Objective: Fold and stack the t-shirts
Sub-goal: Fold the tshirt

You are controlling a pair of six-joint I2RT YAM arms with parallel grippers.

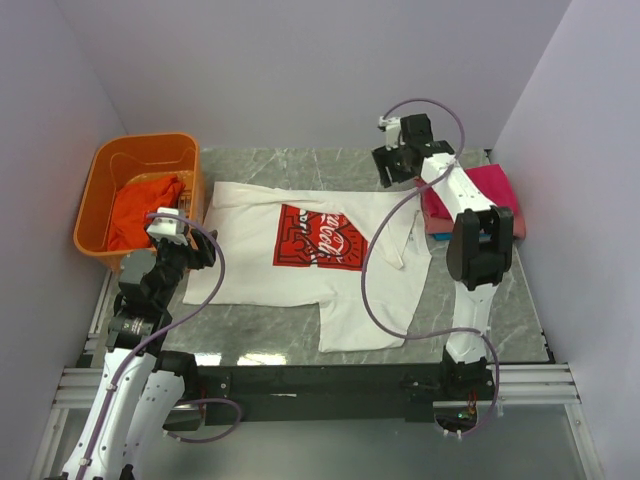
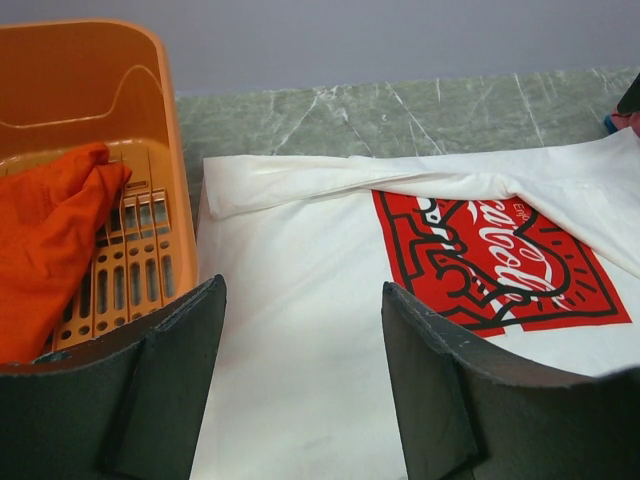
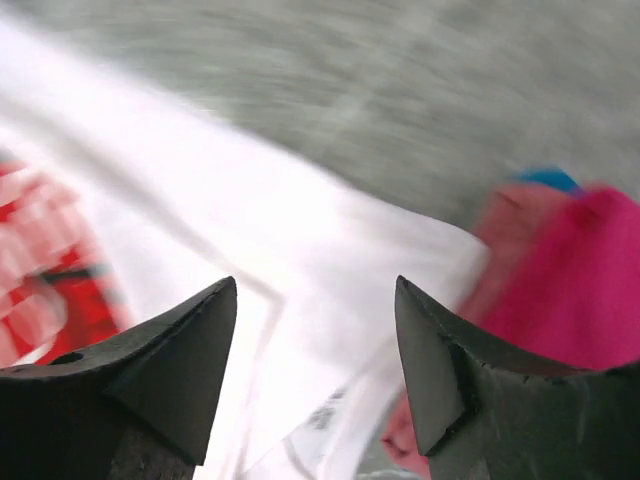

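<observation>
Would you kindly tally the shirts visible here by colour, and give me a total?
White shirt: 1
Orange-red shirt: 1
Magenta shirt: 1
Pink shirt: 1
Blue shirt, only an edge showing: 1
Total: 5

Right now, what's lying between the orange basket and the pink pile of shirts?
The white t-shirt with the red print, spread out flat; the top view shows it.

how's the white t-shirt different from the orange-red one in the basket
The white t-shirt lies spread out on the table, while the orange-red t-shirt sits bunched in the orange basket. The white one carries a red print; the orange-red one shows none. Both are soft cloth.
</observation>
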